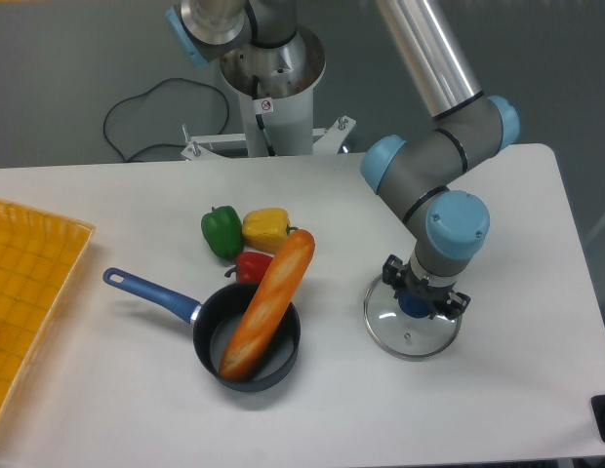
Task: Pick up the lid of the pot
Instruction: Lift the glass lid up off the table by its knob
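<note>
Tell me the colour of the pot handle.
The pot handle is blue, shown best in the fixed camera view, the only one.

hand (421,300) at pot lid (405,339) ctr | lid flat on tbl (498,214) | baguette (266,304) in pan (275,367)

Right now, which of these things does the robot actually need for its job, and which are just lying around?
Part of the job: pot lid, gripper above it.
Just lying about: pot, baguette inside it, green pepper, yellow pepper, red pepper, yellow tray.
</note>
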Controlling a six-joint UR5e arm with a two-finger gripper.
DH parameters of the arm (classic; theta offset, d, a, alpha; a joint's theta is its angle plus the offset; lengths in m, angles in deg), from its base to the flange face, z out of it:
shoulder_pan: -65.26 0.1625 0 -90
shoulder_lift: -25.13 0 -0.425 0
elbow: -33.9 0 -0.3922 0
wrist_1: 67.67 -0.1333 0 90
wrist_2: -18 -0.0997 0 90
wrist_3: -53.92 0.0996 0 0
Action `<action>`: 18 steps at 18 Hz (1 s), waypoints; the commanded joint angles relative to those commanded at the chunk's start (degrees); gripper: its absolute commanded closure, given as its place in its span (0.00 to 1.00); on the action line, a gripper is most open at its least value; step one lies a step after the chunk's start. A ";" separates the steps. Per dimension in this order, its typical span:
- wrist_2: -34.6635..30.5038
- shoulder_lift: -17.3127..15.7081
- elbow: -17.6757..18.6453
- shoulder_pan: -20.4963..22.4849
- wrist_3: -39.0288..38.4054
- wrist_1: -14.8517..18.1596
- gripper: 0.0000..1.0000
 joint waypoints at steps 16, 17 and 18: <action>0.97 -8.96 -0.35 0.00 0.09 9.31 0.56; 0.88 -9.57 -0.61 0.09 0.09 10.36 0.56; 0.88 -9.93 -0.88 0.09 0.35 11.59 0.56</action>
